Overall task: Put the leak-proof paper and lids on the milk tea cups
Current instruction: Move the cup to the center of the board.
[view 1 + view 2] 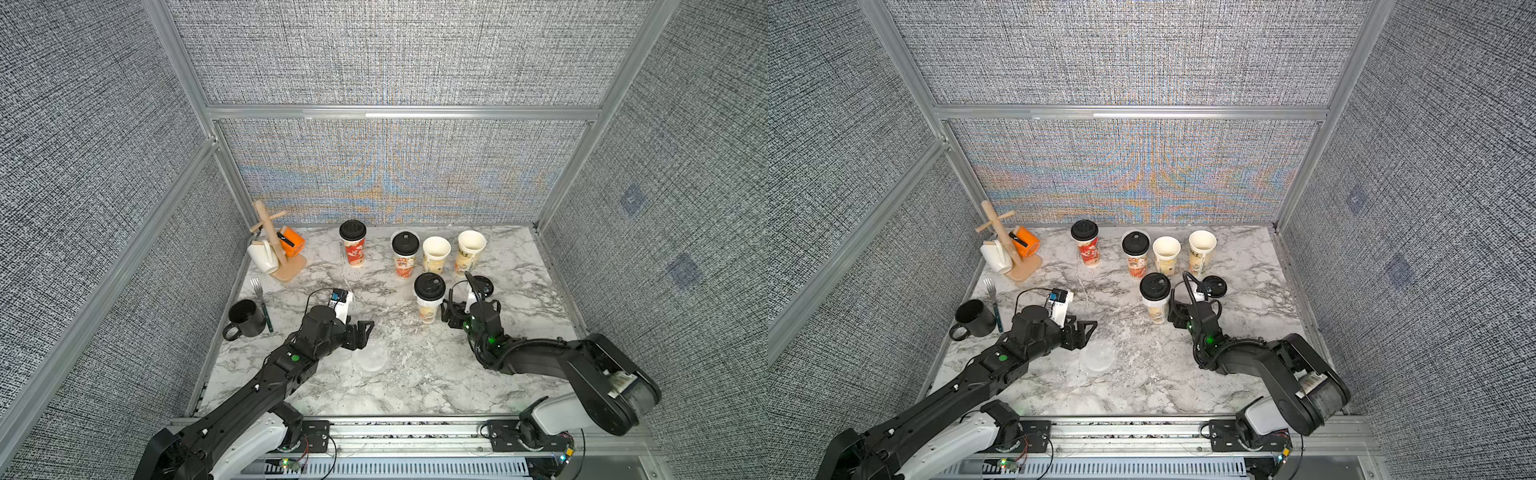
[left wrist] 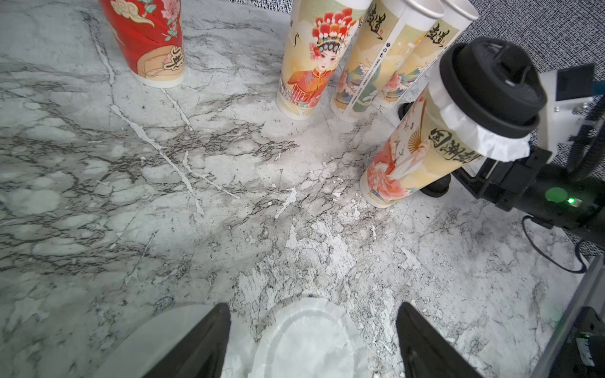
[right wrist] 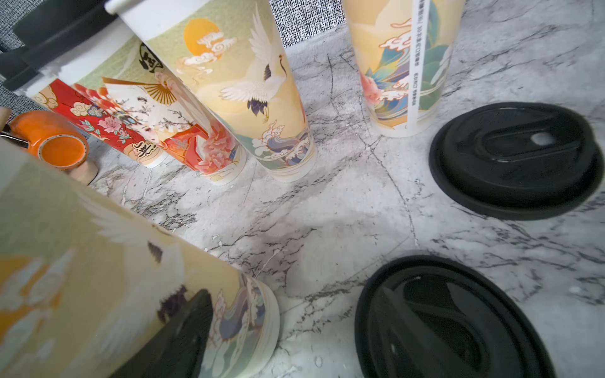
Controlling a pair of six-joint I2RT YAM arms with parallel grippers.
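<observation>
The right gripper [image 1: 451, 311] is open, and the left gripper [image 2: 314, 307] gapes above translucent whitish round film discs [image 1: 372, 358].

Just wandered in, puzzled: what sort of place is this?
Probably a robot test booth staged as a drinks counter: grey fabric walls on a metal frame, a left arm and right arm on a front rail, milk tea cups on a marble-look tabletop.

- Marble table [image 1: 415, 382], white with grey veins.
- Five milk tea cups [image 1: 436, 253] upright, three lidded.
- Leak-proof paper [image 1: 371, 358] front-centre.
- Two loose black lids [image 3: 514, 160], black mug [image 1: 246, 319], fork [image 1: 261, 301], mug tree [image 1: 291, 269].
</observation>
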